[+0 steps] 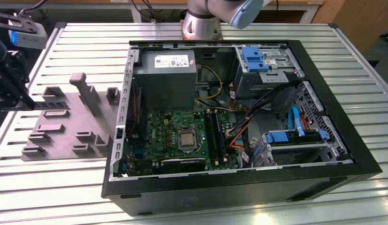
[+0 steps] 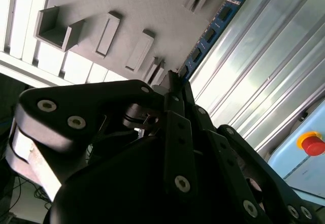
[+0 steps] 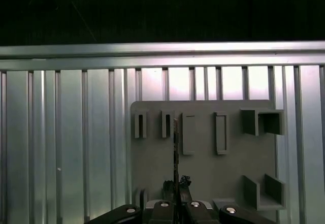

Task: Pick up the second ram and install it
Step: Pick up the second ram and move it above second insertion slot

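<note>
My gripper point(image 3: 176, 187) is shut on the second ram point(image 3: 175, 148), a slim stick seen edge-on in the first wrist view. In the second wrist view the ram point(image 2: 216, 26) shows as a blue board with black chips, reaching out past the fingertips point(image 2: 175, 82). The ram hangs over the grey holder block point(image 3: 203, 158), clear of its slots. In the exterior view the gripper point(image 1: 12, 91) sits at the far left, beside the holder block point(image 1: 68, 126). The green motherboard point(image 1: 175, 136) with long black slots point(image 1: 214, 136) lies inside the open case.
The open black computer case point(image 1: 244, 187) stands in the middle of the ribbed metal table point(image 1: 56, 187), with a grey power supply point(image 1: 163, 77), blue drive brackets point(image 1: 294, 137) and loose cables. An upright post point(image 1: 84, 91) rises from the holder block. A red button point(image 2: 312, 144) sits nearby.
</note>
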Controlling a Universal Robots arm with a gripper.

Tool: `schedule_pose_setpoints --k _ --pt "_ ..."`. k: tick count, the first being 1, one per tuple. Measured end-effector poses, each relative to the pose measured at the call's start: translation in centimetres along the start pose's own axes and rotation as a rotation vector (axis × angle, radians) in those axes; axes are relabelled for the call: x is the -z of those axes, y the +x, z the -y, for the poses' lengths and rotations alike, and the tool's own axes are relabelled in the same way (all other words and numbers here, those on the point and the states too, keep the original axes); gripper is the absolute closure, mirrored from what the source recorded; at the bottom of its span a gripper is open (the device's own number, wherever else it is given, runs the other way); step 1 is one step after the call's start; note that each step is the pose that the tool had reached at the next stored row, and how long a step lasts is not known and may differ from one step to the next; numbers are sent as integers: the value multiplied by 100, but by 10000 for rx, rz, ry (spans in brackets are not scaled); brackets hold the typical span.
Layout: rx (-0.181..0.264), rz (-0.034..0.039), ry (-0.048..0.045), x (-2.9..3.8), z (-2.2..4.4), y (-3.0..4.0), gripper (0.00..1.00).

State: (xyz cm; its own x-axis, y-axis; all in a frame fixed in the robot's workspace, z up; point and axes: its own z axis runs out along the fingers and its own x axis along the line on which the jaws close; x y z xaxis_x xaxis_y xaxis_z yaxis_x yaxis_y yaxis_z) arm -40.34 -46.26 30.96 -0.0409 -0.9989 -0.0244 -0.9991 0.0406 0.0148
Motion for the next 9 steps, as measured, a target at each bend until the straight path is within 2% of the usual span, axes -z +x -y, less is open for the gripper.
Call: schedule_pose_setpoints --k 9 --pt "-1 -1 -1 86 -1 -2 86"
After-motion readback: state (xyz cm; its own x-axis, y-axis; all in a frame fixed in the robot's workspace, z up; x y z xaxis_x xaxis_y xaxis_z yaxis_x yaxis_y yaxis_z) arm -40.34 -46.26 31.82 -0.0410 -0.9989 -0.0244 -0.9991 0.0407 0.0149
